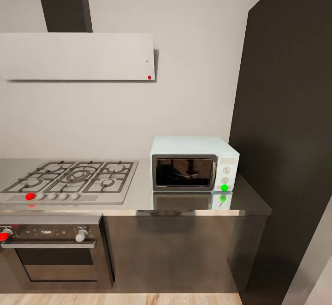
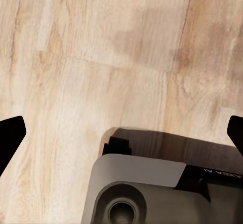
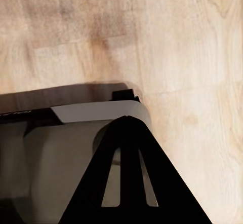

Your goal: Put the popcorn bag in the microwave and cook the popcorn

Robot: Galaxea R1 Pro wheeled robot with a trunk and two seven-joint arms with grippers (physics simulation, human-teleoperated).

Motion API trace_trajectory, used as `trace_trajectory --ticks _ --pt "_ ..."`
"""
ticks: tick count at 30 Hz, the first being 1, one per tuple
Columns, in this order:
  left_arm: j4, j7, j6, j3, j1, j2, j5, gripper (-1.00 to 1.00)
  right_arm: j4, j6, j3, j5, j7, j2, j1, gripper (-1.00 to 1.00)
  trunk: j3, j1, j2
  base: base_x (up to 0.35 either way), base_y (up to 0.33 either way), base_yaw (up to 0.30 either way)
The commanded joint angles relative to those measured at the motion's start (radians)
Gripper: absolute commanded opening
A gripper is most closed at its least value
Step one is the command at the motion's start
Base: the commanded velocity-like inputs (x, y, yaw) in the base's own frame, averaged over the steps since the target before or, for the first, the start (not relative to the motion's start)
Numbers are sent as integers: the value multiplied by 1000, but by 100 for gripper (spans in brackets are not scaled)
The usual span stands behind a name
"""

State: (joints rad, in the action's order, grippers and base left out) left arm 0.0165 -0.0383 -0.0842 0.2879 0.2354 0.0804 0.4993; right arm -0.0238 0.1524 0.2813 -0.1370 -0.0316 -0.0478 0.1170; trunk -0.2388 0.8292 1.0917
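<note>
Sitting at the right end of the grey countertop (image 1: 138, 201), the mint-blue microwave (image 1: 193, 163) has its dark glass door closed and a green marker on its lower knob (mirrored in the glossy surface). To its left lies the steel gas hob (image 1: 71, 180), with the built-in oven (image 1: 50, 254) below and a pale hood (image 1: 76, 56) above. Both wrist cameras look down at the wooden floor (image 2: 101, 57) beside the robot's grey base (image 2: 136, 183). Left gripper (image 2: 121, 133) fingers (image 2: 10, 135) stand wide apart, grasping nothing; the right gripper (image 3: 129, 178) shows a dark triangular finger, and I cannot tell whether it is released or clenched.
</note>
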Motion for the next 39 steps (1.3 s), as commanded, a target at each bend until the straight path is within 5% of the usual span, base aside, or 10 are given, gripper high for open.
trace_trajectory --ticks 1,39 --pt "-1 -4 -3 8 1 0 10 100 -2 5 7 -9 -2 0 1 -100 -1 0 1 0 0 0" --pt "-1 -4 -3 8 1 -1 13 100 -2 15 8 -13 -1 -2 1 -100 -1 0 1 0 0 0"
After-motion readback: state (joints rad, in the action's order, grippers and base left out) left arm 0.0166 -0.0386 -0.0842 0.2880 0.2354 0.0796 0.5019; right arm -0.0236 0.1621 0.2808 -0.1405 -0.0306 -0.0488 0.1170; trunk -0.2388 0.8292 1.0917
